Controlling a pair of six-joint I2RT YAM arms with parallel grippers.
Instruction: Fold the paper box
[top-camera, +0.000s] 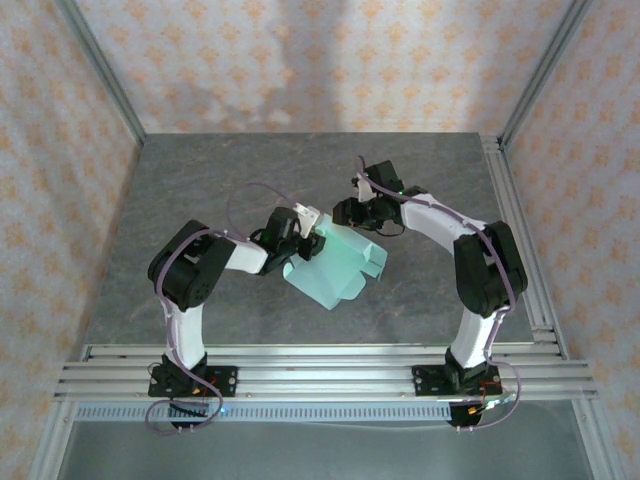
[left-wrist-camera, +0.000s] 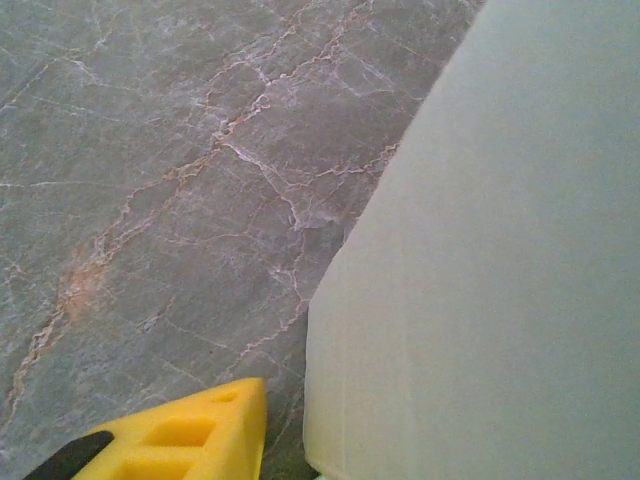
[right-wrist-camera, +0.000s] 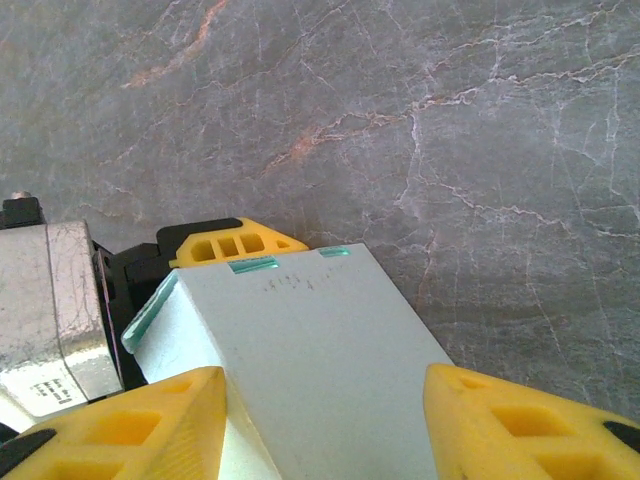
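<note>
Top external: paper box (top-camera: 335, 265) sitting mid-table (top-camera: 200, 180) between both arms | right gripper (right-wrist-camera: 325, 385) straddling a panel, clamping unclear | left gripper (top-camera: 308, 238) touching its edge, jaws unreadable | advising: squeezing evenly along the crease, supporting the opposite side.

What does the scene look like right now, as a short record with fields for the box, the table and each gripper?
item: pale green paper box, partly folded, flaps spread out
place: between the two grippers, over the middle of the table
table surface: grey marbled
left gripper: at the box's left edge; its one visible finger is clear of the card; open or shut unclear
right gripper: part open, fingers either side of a box panel; grip unclear
fold: unfinished
</note>
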